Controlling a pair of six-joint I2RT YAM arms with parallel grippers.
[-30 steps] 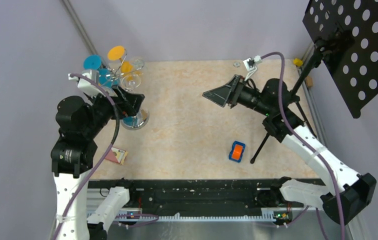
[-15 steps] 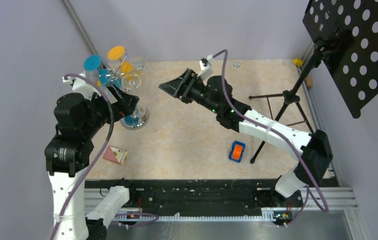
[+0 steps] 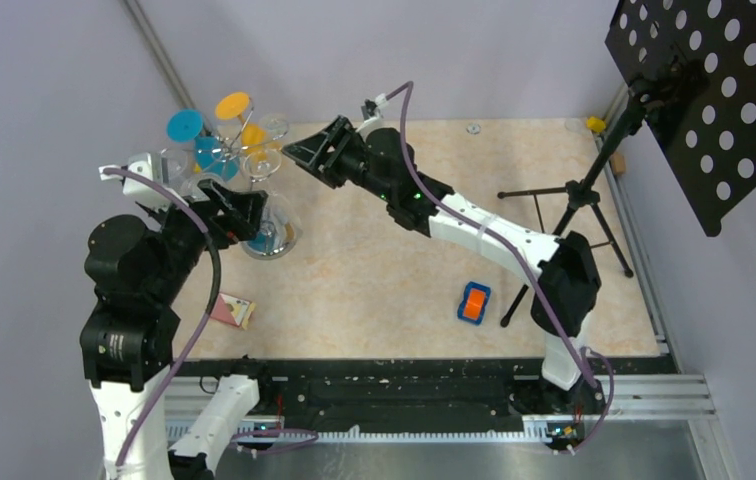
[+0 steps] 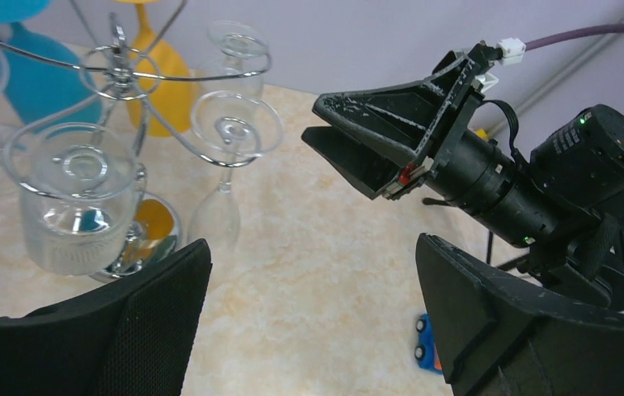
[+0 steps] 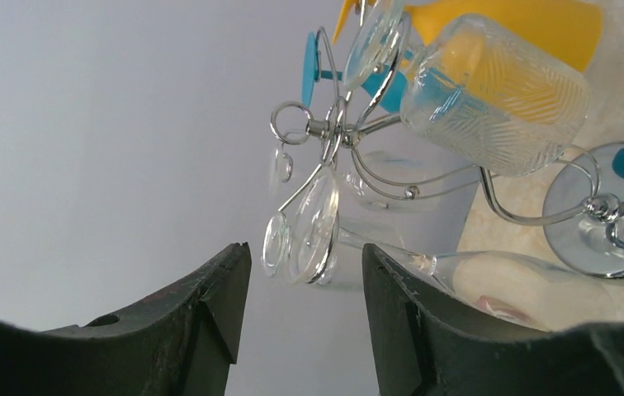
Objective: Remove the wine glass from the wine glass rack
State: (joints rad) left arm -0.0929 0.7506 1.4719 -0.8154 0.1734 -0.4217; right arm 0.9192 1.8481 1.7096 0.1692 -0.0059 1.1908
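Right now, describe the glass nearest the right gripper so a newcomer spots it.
On the tan table's far left corner stands the silver wire wine glass rack. On its spiral arm facing the right gripper, a clear wine glass hangs upside down. Unlike the blue glass, orange glass and squat ribbed glass, its bowl is narrow and plain.

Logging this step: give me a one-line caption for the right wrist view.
Open right hand faces a clear wine glass hanging by its foot on the wine glass rack.
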